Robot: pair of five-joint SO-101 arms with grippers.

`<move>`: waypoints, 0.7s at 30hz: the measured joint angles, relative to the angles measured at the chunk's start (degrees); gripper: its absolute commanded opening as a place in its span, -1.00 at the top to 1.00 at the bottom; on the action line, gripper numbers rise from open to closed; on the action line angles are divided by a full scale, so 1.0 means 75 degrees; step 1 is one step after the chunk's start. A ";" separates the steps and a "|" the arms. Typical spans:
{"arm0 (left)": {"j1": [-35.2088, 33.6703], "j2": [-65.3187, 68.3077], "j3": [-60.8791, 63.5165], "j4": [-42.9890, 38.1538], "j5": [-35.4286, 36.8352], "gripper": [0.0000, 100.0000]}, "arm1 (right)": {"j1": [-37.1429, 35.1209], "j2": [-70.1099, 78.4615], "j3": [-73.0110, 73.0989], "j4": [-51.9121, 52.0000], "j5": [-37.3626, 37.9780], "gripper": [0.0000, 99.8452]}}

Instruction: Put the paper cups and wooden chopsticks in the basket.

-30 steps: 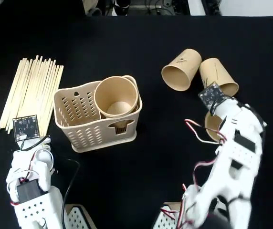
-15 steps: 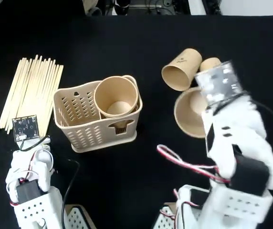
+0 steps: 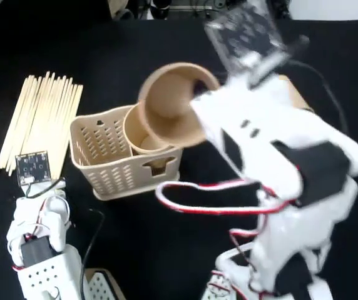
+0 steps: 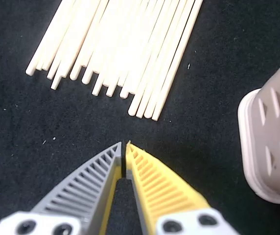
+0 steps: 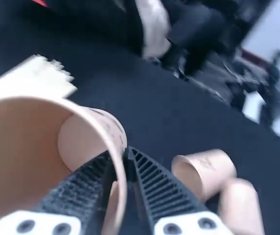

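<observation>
My right gripper (image 5: pixel 125 157) is shut on the rim of a paper cup (image 5: pixel 37 152). In the high view this cup (image 3: pixel 169 103) hangs tilted above the beige basket (image 3: pixel 104 153), its mouth facing the camera. Another paper cup (image 3: pixel 146 139) stands upright inside the basket. Two more cups (image 5: pixel 203 169) (image 5: pixel 240 203) lie on their sides on the black table beyond the held one. The wooden chopsticks (image 3: pixel 41 119) lie in a loose bundle left of the basket. My left gripper (image 4: pixel 125 147) is shut and holds nothing, just short of the chopstick (image 4: pixel 125 49) ends.
My right arm (image 3: pixel 279 156) rises high over the table's right half and covers most of the lying cups. The left arm (image 3: pixel 38 234) sits at the front left corner. The basket's wall (image 4: pixel 272 147) stands close beside my left gripper.
My right arm has lifted a cup off the right side of the table and carried it up and left over the basket. The left arm has not moved.
</observation>
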 measured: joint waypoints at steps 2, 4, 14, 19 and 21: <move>0.0000 0.0000 0.0000 0.0000 0.0000 0.94 | -0.0199 0.0539 -0.0246 0.0000 -0.0082 0.98; 0.0000 0.0000 0.0000 0.0000 0.0000 0.94 | -0.0328 0.0926 -0.0246 0.0000 -0.0246 0.98; 0.0000 0.0000 0.0000 0.0000 0.0000 0.94 | -0.0645 0.1641 0.0457 0.0012 -0.0387 0.98; 0.0000 0.0000 0.0000 0.0000 0.0000 0.94 | -0.0363 0.1747 0.0457 0.0012 -0.0387 0.98; 0.0000 0.0000 0.0000 0.0000 0.0000 0.94 | -0.0293 0.1747 0.0457 0.0012 -0.0387 0.98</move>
